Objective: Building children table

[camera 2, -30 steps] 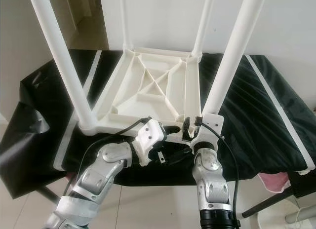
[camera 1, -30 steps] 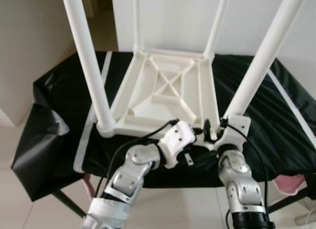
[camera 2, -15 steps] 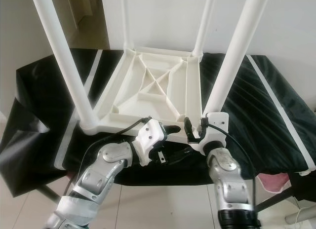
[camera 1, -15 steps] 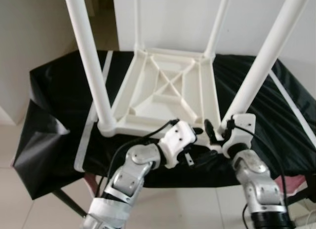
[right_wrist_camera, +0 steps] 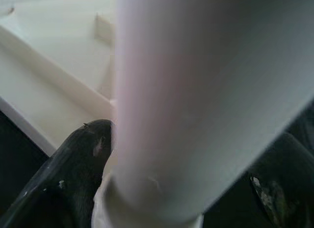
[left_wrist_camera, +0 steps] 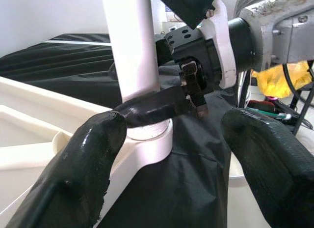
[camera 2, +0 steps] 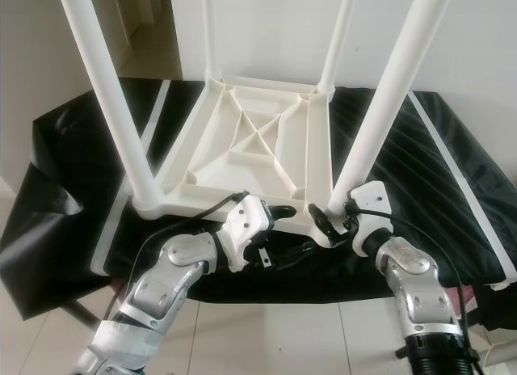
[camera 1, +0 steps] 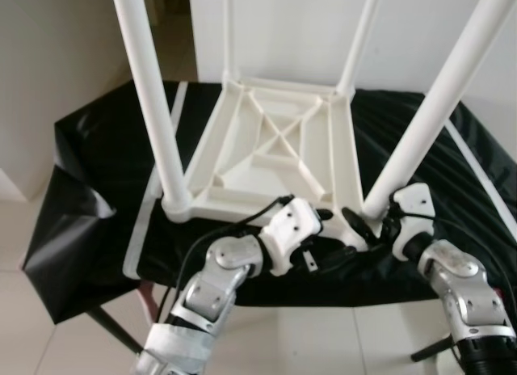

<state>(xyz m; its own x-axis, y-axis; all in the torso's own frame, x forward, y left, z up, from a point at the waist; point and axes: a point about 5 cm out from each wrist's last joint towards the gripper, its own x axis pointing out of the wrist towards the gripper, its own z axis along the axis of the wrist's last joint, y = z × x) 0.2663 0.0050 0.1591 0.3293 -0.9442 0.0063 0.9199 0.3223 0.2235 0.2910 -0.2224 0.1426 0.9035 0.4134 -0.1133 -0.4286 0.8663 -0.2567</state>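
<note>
Nearest the camera, two silver robot arms reach up and forward to the front edge of a tabletop draped in black cloth [camera 1: 97, 149]. The left tool [left_wrist_camera: 169, 139] sits at the near edge of an upturned white plastic children's table [camera 1: 275, 153], and its wrist view shows its two black fingers [left_wrist_camera: 88, 159] spread wide, released, with nothing between them. The right tool [right_wrist_camera: 181, 174] is at the base of the near right leg [camera 1: 436, 108]. Its wrist view shows what the head views cannot — one black finger [right_wrist_camera: 73, 164] on each side of the white tube, close against it; whether they press the leg cannot be told.

The left wrist view also shows the right tool's dark finger [left_wrist_camera: 157, 105] lying against the collar where that leg meets the frame, and something yellow [left_wrist_camera: 282, 78] behind the right arm.

The children's table lies top down on the cloth, its ribbed underside with crossed braces facing up. Four white legs stand upright from its corners — the near left leg [camera 1: 153, 108] and near right leg large in the foreground, the two far legs [camera 1: 226, 35] thinner against a white wall [camera 1: 283, 27].

White stripes run along the cloth's edges. Pale floor tiles [camera 1: 48, 343] show below. No writing or labels can be read.
</note>
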